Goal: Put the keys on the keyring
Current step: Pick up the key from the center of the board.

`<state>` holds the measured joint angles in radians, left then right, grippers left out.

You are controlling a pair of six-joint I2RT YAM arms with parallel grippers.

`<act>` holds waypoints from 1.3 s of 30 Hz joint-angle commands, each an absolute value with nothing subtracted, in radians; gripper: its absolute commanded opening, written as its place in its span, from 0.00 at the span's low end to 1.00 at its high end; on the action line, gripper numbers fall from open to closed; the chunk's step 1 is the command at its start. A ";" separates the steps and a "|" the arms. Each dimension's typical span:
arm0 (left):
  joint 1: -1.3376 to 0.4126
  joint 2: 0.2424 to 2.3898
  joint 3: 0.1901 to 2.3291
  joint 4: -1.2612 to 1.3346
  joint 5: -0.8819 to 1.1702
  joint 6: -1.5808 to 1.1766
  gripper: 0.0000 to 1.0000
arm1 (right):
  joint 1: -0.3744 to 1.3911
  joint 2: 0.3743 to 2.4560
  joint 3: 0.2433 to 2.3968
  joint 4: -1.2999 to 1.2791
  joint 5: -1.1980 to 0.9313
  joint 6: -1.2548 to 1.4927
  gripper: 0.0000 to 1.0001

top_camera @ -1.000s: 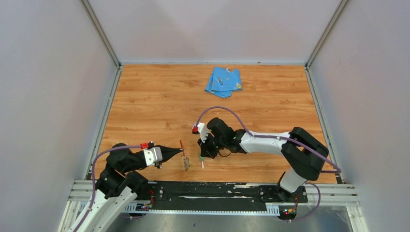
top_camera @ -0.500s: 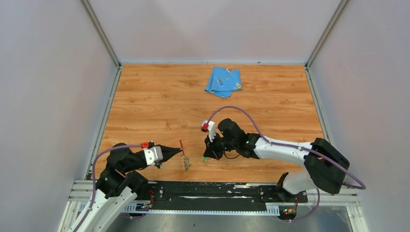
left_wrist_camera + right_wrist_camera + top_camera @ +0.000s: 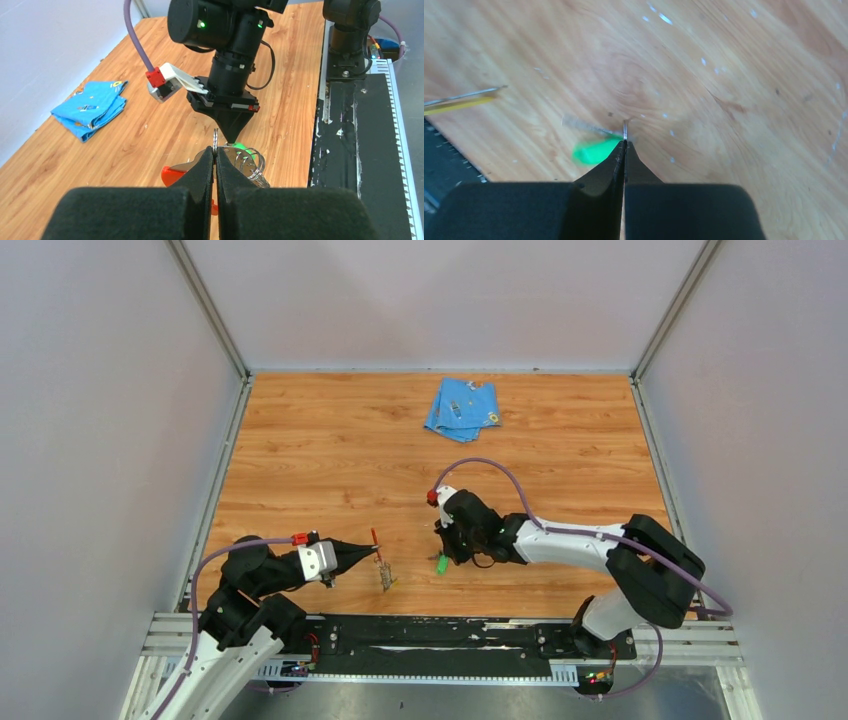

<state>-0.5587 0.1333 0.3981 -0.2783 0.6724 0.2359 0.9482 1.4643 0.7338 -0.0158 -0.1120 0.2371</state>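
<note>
**Pinching thin metal on both sides**

The left end effector is clamping shut on a thin wire loop of the keyring. It is holding it off the tabletop at the near left, with the red strip sticking out sideways. Just to its right, the right end effector is pinching closed on a metal sliver that looks like part of the green key. The key's head is showing blurred, so it is probably dangling loose. The yellow key is showing edge-on by the keyring; I cannot tell whether it is threaded.

I'm judging everything here as light, stiff and slick. A key will pivot in a narrow pinch, so gripping flat across the plastic head is looking safer, leaving its hole free.
</note>
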 commanded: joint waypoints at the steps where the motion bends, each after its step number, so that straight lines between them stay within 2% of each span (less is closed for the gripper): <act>1: -0.558 0.137 0.393 -0.245 0.670 0.236 0.00 | 0.936 1.478 0.680 -0.024 0.057 0.329 0.00; 9: -0.558 0.138 0.393 -0.247 0.668 0.236 0.00 | 0.936 1.476 0.658 0.047 0.051 0.335 0.02; 13: -0.558 0.138 0.391 -0.246 0.668 0.236 0.00 | 0.936 1.445 0.641 0.060 0.017 0.320 0.20; 19: -0.557 0.138 0.392 -0.246 0.670 0.238 0.00 | 0.930 1.335 0.621 0.048 -0.001 0.257 0.41; 22: -0.557 0.135 0.392 -0.246 0.669 0.238 0.00 | 0.908 1.292 0.595 0.086 -0.081 0.215 0.54; 26: -0.557 0.133 0.392 -0.247 0.671 0.238 0.00 | 0.808 1.321 0.555 0.177 -0.322 0.264 0.71; 30: -0.557 0.131 0.391 -0.249 0.672 0.242 0.00 | 0.765 1.382 0.545 0.227 -0.455 0.288 0.73; 39: -0.558 0.130 0.393 -0.252 0.671 0.244 0.00 | 0.762 1.532 0.590 0.233 -0.574 0.340 0.53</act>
<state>-0.5587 0.1337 0.3981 -0.2783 0.6712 0.2359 0.7715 1.4872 0.5804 0.2287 -0.4934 0.3058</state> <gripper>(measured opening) 0.006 0.562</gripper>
